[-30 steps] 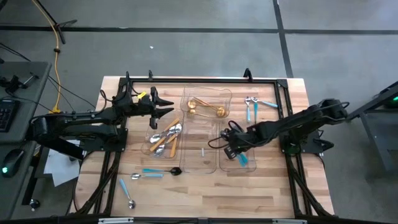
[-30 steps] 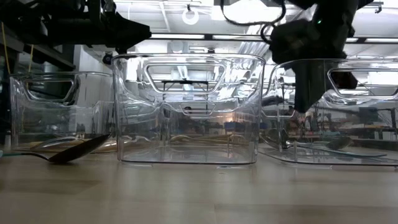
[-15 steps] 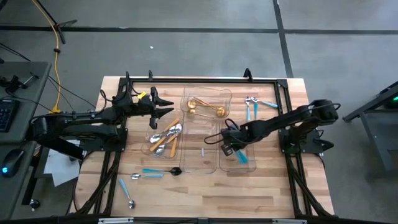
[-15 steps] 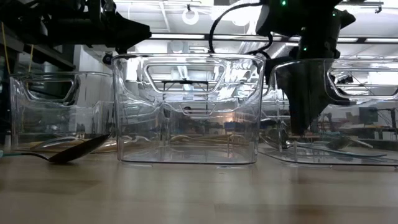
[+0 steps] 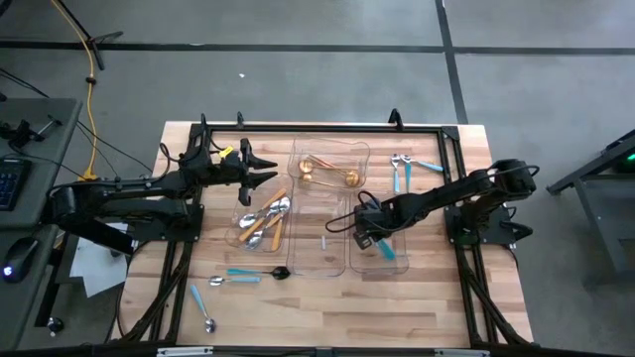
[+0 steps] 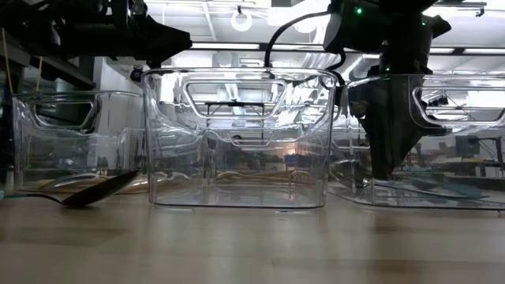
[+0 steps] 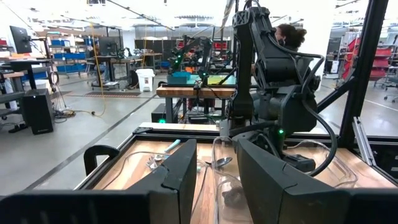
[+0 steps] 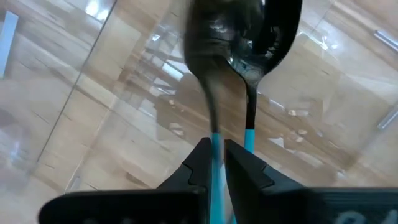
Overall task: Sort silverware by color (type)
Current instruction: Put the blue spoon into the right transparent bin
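High view shows the right gripper (image 5: 372,238) reaching down into the clear tray (image 5: 379,260) on the right side of the worktop (image 5: 437,307), near that tray's left wall. Right wrist view shows its two dark fingers (image 8: 198,167) nearly together around the teal handle of a dark spoon (image 8: 205,81); the spoon's bowl points away from the gripper and is blurred. A second dark spoon with a teal handle (image 8: 264,43) lies just beside it on the tray floor. Low view shows the same gripper (image 6: 387,170) inside the tray with its tip close to the tray bottom.

The left gripper (image 5: 266,171) hangs over the back of the left tray (image 5: 260,238) with its fingers (image 7: 186,180) parted and nothing between them.

The orange-handled spoons (image 5: 264,220) lie heaped in the left tray. The gold pieces (image 5: 325,174) rest in a separate tray behind the middle tray (image 5: 317,263). Three blue-handled pieces (image 5: 405,169) lie on the bare worktop behind the right tray. Three more lie on the worktop in front of the left tray: a dark spoon with a teal handle (image 5: 260,272), a blue-handled spoon (image 5: 226,281) just beside it, and another blue-handled spoon (image 5: 202,307) nearer the front edge.

A person (image 7: 287,36) shows in the room beyond the table in the left wrist view.
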`<act>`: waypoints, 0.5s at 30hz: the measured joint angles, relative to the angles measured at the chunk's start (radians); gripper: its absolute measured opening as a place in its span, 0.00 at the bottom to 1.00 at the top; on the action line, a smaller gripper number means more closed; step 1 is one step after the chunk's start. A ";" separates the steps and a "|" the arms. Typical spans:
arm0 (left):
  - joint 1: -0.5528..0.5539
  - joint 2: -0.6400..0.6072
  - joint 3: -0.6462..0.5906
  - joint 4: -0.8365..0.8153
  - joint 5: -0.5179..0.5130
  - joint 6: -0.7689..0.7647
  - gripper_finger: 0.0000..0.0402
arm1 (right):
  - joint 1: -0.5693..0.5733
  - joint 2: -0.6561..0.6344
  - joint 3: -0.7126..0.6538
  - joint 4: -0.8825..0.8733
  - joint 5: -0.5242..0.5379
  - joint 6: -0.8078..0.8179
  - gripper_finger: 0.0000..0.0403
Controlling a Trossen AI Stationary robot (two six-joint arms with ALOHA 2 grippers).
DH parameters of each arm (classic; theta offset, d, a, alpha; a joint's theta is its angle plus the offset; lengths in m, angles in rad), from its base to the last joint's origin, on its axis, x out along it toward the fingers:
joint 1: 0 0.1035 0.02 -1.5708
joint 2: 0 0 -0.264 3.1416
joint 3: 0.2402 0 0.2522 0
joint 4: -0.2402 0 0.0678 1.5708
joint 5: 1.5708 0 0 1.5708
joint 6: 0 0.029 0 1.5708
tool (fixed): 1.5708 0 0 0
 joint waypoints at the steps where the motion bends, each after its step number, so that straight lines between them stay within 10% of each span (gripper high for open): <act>1: 0.000 0.000 0.000 0.000 0.000 0.000 0.26 | 0.000 0.000 0.000 0.000 0.000 0.000 0.08; 15: 0.000 0.000 0.000 0.000 -0.031 0.002 0.26 | 0.000 -0.057 -0.002 -0.023 -0.023 -0.122 0.27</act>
